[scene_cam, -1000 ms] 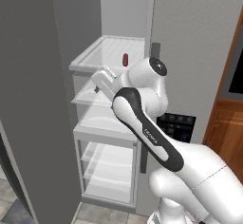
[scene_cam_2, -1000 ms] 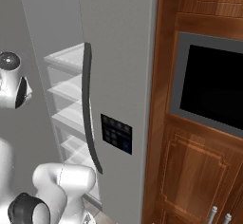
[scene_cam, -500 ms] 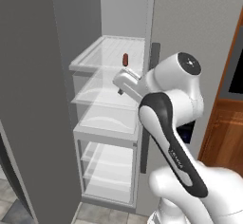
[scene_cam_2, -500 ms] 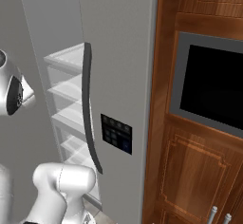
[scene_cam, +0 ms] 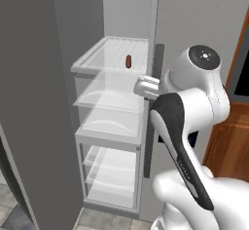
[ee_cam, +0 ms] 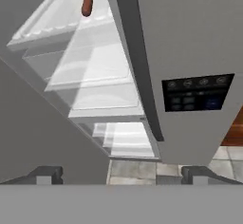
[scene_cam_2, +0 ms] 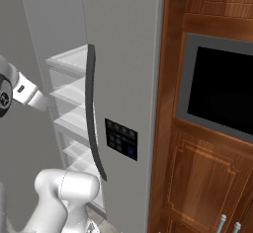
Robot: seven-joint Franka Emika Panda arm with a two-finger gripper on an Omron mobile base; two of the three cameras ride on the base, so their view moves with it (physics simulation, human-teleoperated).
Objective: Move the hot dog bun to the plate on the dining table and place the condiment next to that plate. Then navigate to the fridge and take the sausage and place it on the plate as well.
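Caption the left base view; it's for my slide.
Arm raised before the open fridge; sausage lies on its top shelf.

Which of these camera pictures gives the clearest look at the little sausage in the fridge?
The hand view: the sausage lies unobstructed on the fridge's top shelf. The left base view shows it smaller, farther back. From the right base view I can't make it out.

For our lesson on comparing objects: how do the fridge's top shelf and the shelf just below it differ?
The top shelf carries the sausage; the shelf below carries nothing visible. The top shelf sits higher and, in the left base view, reaches further left than the shelf below. Both are white, translucent and level inside the open fridge.
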